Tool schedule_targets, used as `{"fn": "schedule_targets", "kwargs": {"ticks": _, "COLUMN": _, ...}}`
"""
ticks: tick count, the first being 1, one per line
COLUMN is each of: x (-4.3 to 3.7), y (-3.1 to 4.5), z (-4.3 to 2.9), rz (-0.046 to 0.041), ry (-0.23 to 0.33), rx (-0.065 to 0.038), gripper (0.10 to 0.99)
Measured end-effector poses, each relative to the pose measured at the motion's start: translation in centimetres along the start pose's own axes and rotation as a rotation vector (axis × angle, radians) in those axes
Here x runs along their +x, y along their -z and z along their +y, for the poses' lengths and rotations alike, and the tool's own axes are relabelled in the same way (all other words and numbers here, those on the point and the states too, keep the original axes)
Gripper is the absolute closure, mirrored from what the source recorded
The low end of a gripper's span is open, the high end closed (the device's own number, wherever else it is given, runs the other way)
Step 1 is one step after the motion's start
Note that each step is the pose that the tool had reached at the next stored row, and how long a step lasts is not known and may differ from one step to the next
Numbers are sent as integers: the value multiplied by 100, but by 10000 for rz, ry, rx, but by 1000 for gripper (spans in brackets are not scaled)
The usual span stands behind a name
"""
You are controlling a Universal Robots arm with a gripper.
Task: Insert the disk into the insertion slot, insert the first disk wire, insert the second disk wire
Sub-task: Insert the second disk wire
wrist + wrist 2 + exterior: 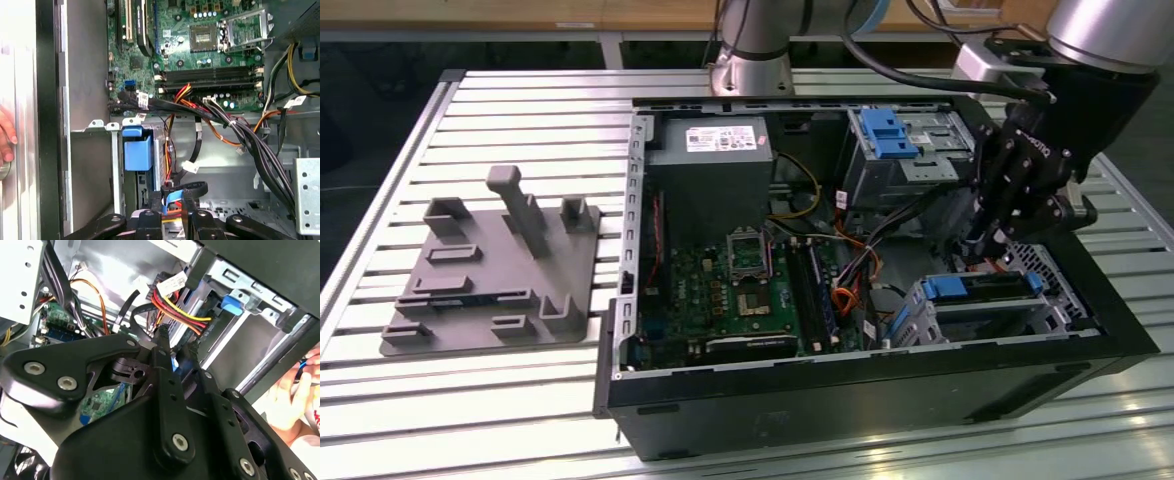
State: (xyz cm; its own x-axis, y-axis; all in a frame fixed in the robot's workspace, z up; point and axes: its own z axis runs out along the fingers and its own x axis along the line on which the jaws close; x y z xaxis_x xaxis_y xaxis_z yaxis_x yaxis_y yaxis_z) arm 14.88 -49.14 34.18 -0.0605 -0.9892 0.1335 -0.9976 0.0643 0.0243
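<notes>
The pincer (977, 248) is clamped on a blue-tipped disk wire (173, 199), holding its plug just beside the disk (983, 288) seated in the insertion slot (1065, 300), apparently to align it for plugging in.

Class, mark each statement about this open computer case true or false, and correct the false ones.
1. The silver hard drive in its bright blue plastic carrier sits in the perforated silver sheet-metal drive cage. True.
2. The grey plastic fixture lies inside the black computer case. False: it lies on the slatted metal table, at the exterior view's left of the case.
3. The tool hangs over the fixture. False: it reaches into the case, just above the drive cage.
4. The tool grips a blue cable end. True.
5. A person's hand is outside the case. True.
</notes>
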Motion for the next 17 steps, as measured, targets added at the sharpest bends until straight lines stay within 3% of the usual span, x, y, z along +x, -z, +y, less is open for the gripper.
{"fn": "schedule_targets", "kwargs": {"ticks": 2, "x": 4, "y": 23, "z": 12, "rz": -6, "ry": -9, "rx": 79, "gripper": 788}}
{"fn": "schedule_targets", "kwargs": {"ticks": 5, "x": 9, "y": 66, "z": 21, "rz": -6, "ry": -8, "rx": 88, "gripper": 788}}
{"fn": "schedule_targets", "kwargs": {"ticks": 10, "x": 34, "y": 241, "z": 39, "rz": -6, "ry": -11, "rx": 87, "gripper": 788}}
{"fn": "schedule_targets", "kwargs": {"ticks": 15, "x": 48, "y": 248, "z": 229, "rz": -7, "ry": -13, "rx": 114, "gripper": 788}}
{"fn": "schedule_targets", "kwargs": {"ticks": 17, "x": 45, "y": 246, "z": 244, "rz": 21, "ry": -15, "rx": 121, "gripper": 788}}
